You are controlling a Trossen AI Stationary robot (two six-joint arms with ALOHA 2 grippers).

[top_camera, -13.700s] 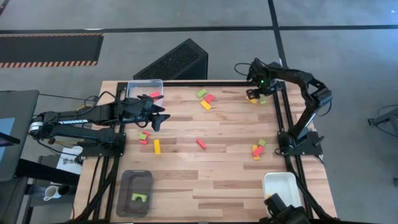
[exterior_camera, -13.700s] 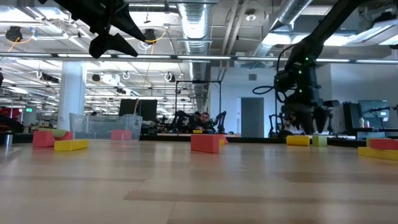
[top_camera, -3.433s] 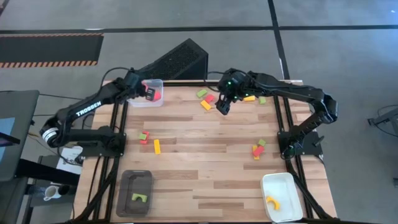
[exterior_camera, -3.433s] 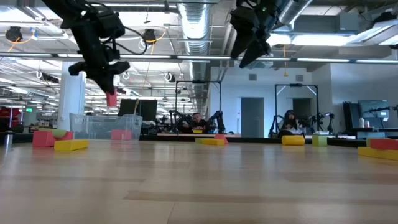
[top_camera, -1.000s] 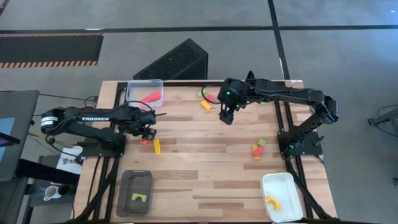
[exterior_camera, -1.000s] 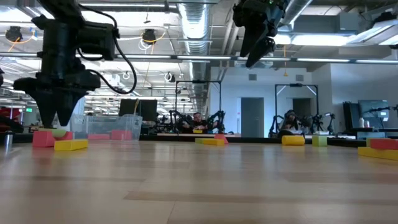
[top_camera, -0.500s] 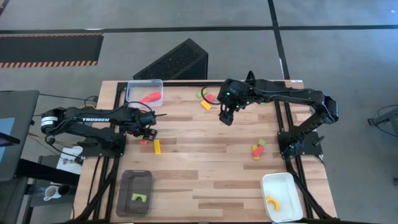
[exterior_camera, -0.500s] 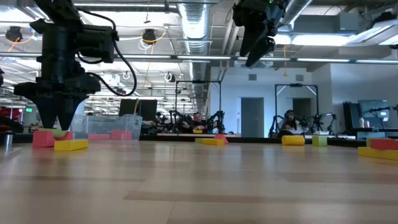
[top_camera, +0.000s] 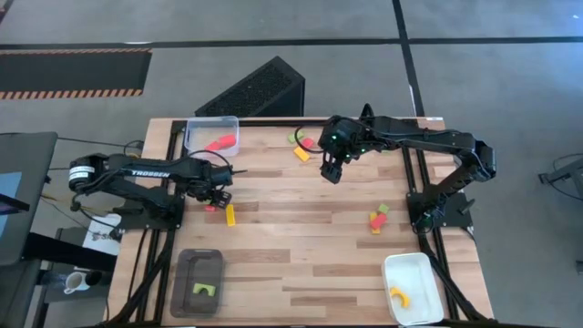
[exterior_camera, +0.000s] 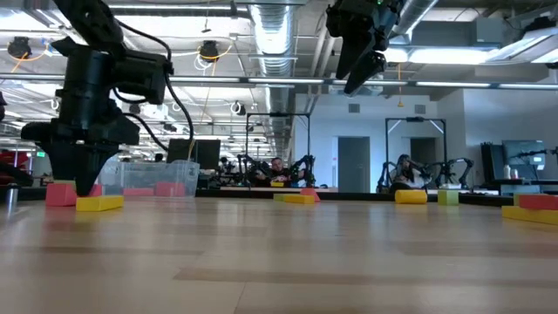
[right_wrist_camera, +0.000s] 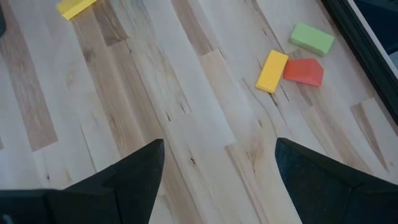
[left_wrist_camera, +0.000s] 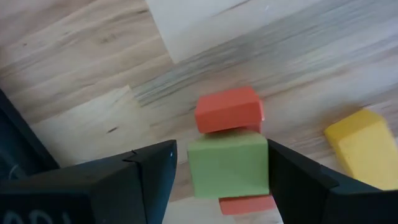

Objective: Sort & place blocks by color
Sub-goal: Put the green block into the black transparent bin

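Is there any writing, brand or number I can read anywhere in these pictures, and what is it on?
"TROSSEN": white letters along the left arm, seen from above.
Green sign on the far wall of the room: too small to read.
The blocks, trays and table carry no writing that shows.

Bright even overhead light, ceiling strip lamps (exterior_camera: 35, 45) glaring in the low view, soft shadows, left wrist close-up maybe slightly blurry

Left hand (top_camera: 215, 194) is now down at the wooden surface (top_camera: 301, 246), fingers open astride the small light green cube (left_wrist_camera: 228, 163) stacked on red blocks (left_wrist_camera: 227, 109); 3.4 s back it was over the clear rectangular tray (top_camera: 211, 135).
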